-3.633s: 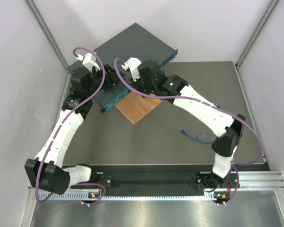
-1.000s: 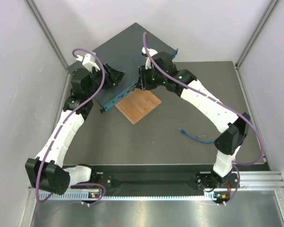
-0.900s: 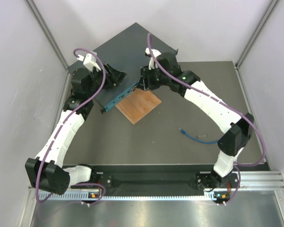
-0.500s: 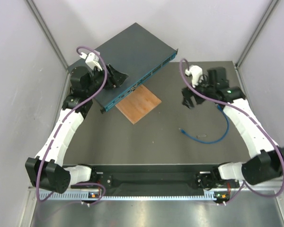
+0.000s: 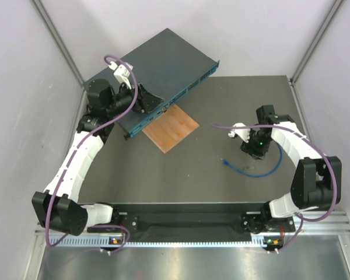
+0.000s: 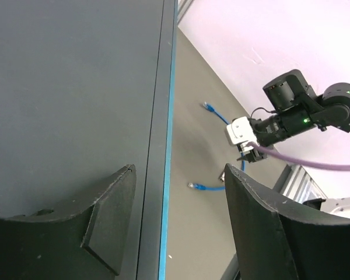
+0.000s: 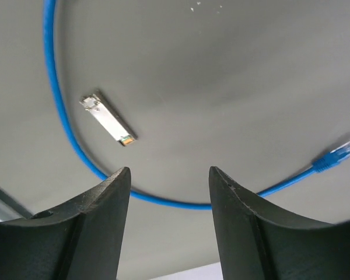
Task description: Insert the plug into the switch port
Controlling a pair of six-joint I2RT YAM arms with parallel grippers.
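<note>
Over the blue cable, your right jaws hang open and empty.
On the worktop the plug lies to one side of them, well apart from the switch, over whose front edge your left jaws hover, also open and empty. Close here and you'll likely pinch mid-cable or the loose metal piece; a plug gripped askew could jam at the port.

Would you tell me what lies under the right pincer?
Beneath the right pincer the blue cable curves on the table, beside a small metal piece. Its fingers cover part of the cable.
</note>
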